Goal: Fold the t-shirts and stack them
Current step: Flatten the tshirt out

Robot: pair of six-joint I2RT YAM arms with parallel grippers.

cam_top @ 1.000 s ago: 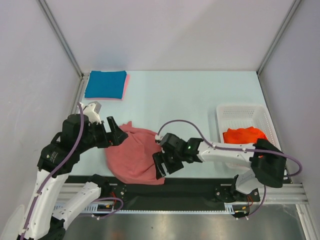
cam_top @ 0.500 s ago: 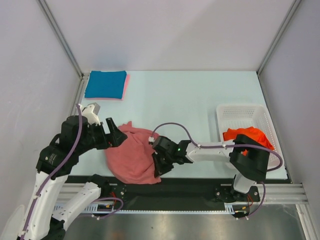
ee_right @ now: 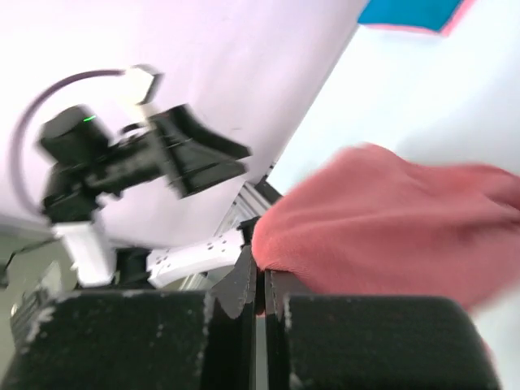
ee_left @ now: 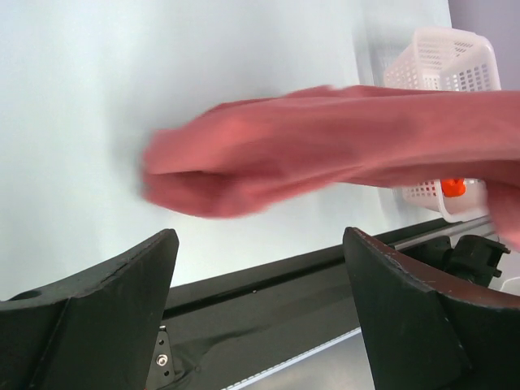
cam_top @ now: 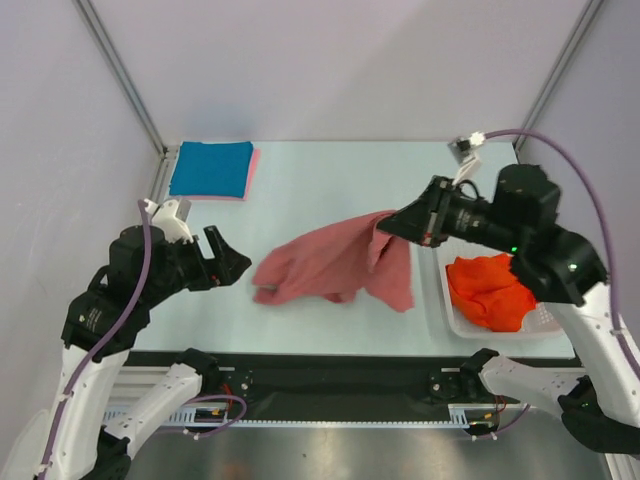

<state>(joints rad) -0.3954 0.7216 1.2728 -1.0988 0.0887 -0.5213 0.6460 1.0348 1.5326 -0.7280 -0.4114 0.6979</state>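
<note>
While the left gripper (cam_top: 232, 258) hangs at the left with its jaws spread wide and empty, the dusty salmon-red t-shirt (cam_top: 330, 265) stretches across the middle of the table (cam_top: 330, 180) as a rumpled, bunched-up band, its loose end near that gripper. Further right, the right gripper (cam_top: 390, 226) is pinched tight on the shirt's raised edge, just beside the white basket (cam_top: 480, 222) holding crumpled orange-red t-shirts (cam_top: 488, 290).

No writing, label, brand or number can be read anywhere: not on the dusty salmon-red cloth t-shirt (cam_top: 320, 265), nor the white plastic lattice basket (ee_left: 443, 65)
</note>
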